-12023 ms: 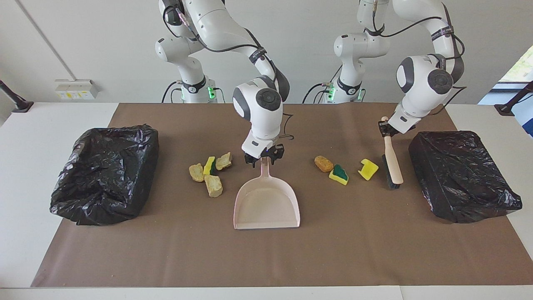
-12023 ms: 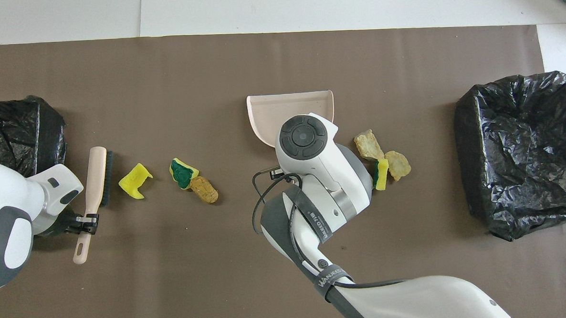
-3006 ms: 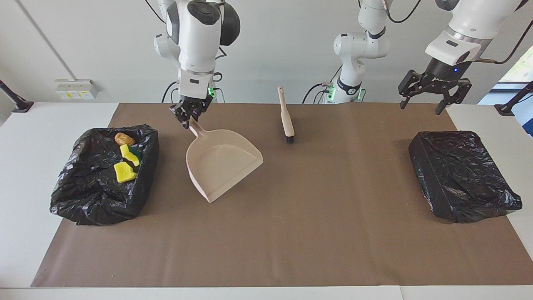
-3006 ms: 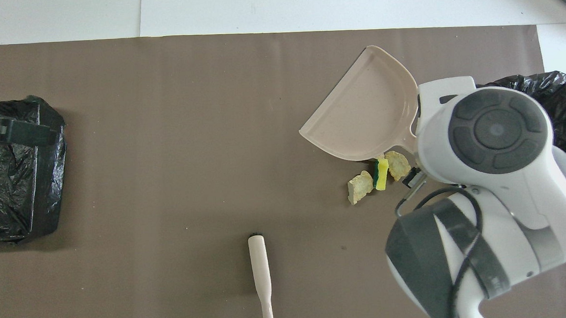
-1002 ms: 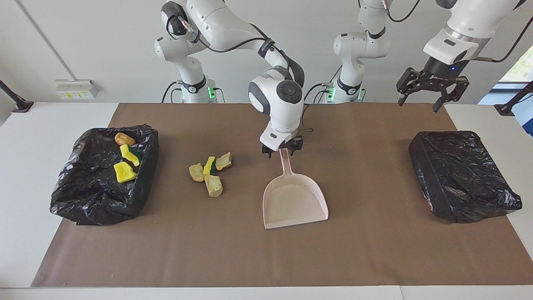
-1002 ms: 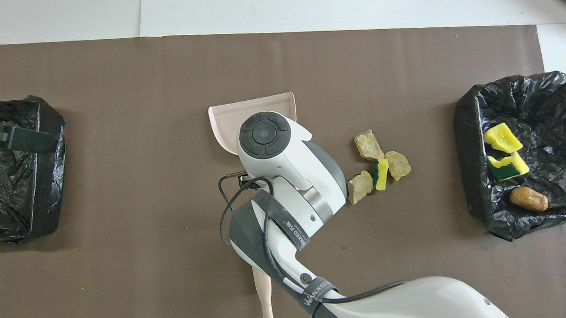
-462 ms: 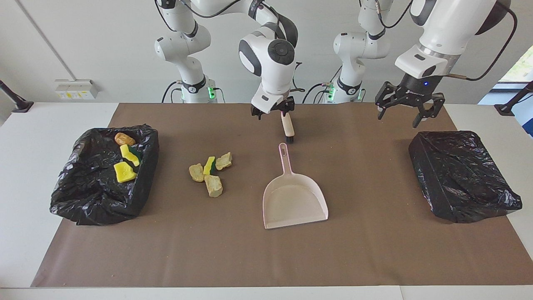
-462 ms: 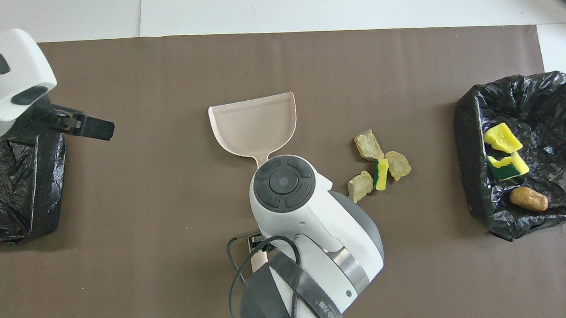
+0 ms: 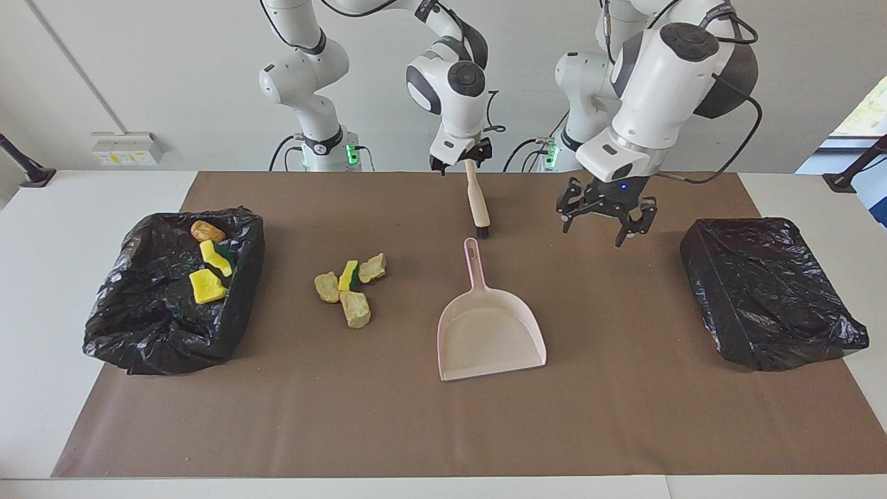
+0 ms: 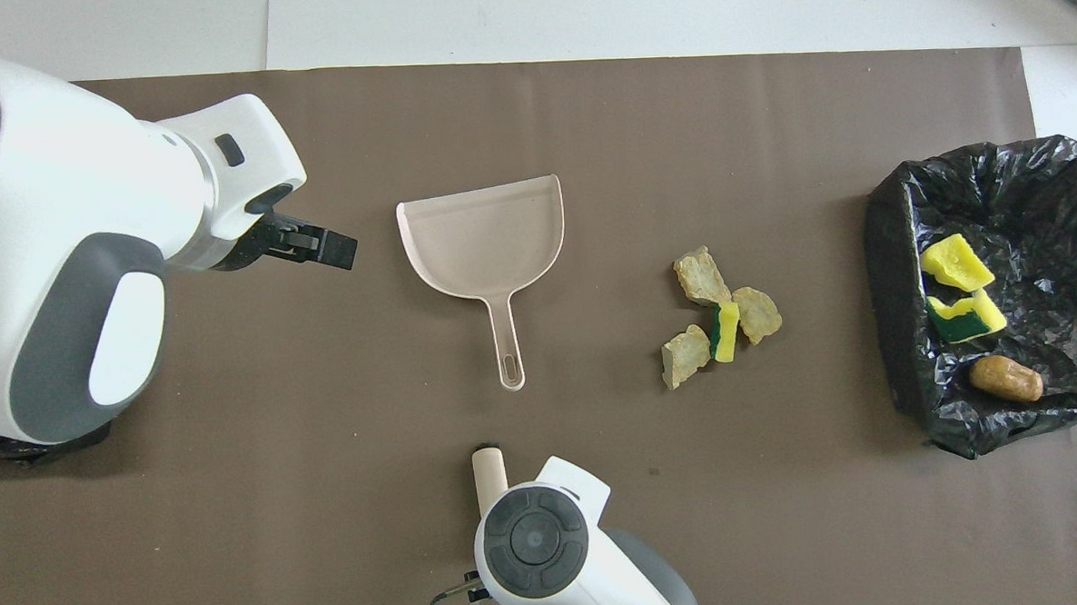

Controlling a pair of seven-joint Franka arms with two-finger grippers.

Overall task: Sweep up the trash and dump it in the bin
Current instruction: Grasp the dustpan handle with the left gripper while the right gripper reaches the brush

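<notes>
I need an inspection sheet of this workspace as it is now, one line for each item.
Surface: brown mat over a white table.
Job's things: four scraps on the mat; three scraps in the open bin; dustpan and brush lying on the mat.
Clutter: second black-bagged bin.
Grippers: right gripper open over the brush handle; left gripper open, in the air over the mat.
Cables: along both arms.
Surroundings: wall sockets.
</notes>
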